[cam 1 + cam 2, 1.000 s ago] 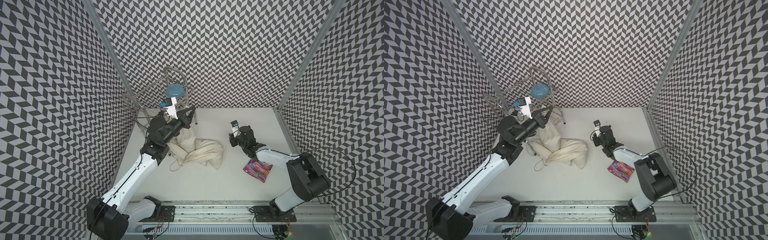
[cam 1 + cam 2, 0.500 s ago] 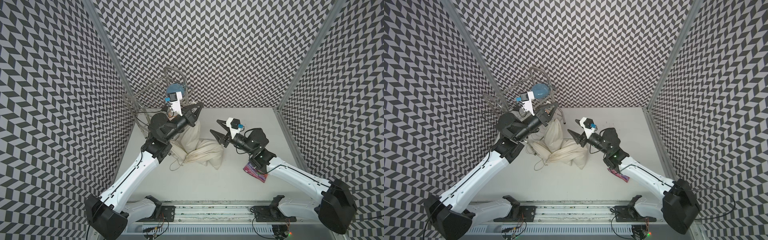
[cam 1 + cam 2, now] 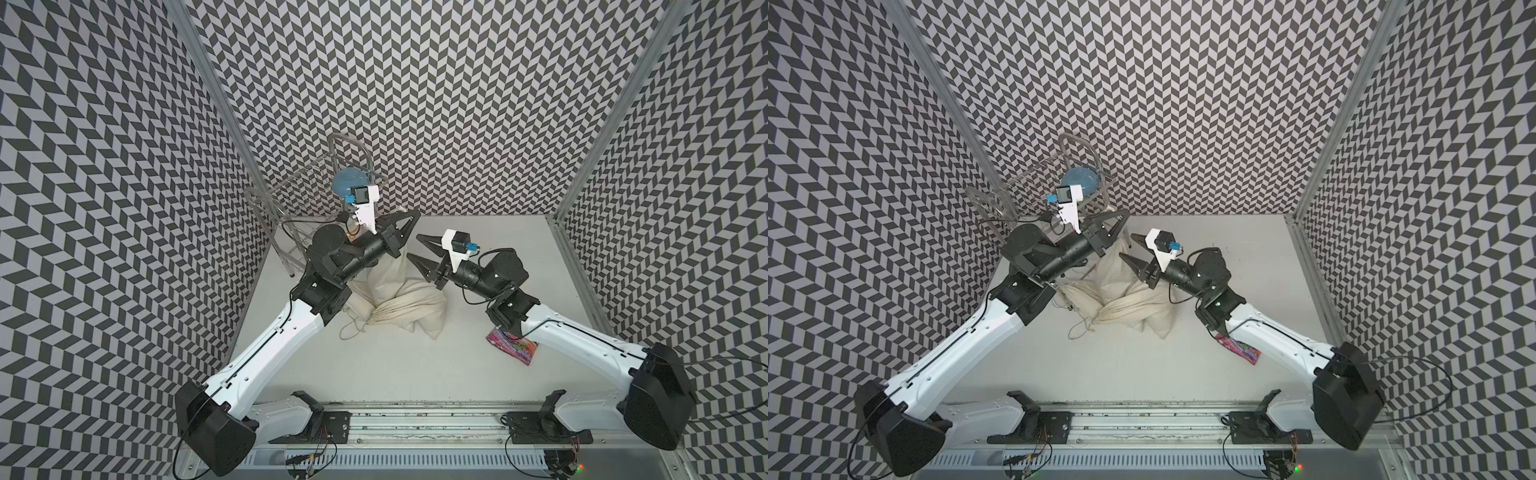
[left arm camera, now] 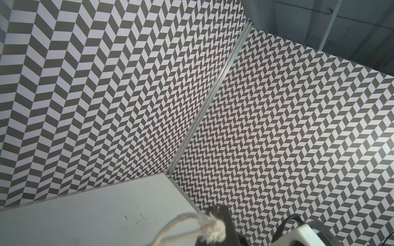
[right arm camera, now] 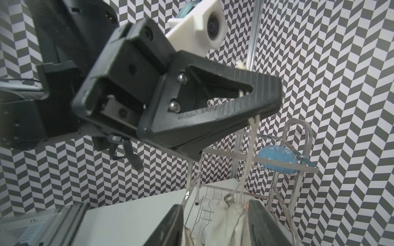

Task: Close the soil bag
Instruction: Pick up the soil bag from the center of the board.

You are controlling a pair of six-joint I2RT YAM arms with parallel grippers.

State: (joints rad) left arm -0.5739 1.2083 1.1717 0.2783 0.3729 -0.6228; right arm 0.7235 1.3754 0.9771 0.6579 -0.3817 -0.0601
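Note:
The soil bag [image 3: 399, 299] [image 3: 1129, 303] is a cream cloth sack slumped mid-table, its gathered neck [image 5: 230, 213] pulled upward. My left gripper [image 3: 412, 215] [image 3: 1123, 214] [image 4: 217, 207] hangs above the neck, shut on the knotted end of the drawstring [image 4: 213, 228]. From there the taut cord [image 5: 251, 149] runs down to the neck. My right gripper [image 3: 413, 246] [image 3: 1127, 245] [image 5: 216, 203] stands open close to the neck from the right. In the right wrist view the neck shows between its fingers [image 5: 170, 225], near the tips. I cannot tell if they touch.
A wire rack [image 3: 316, 187] holding a blue bowl [image 3: 347, 183] stands at the back left, just behind the left gripper. A colourful packet [image 3: 513, 345] lies on the table under the right forearm. Patterned walls enclose three sides, and the arms' base rail [image 3: 415, 405] runs along the front.
The right arm swung in from the right side of the table to the bag's neck and its jaws opened. The left gripper rose with the drawstring, lifting the neck.

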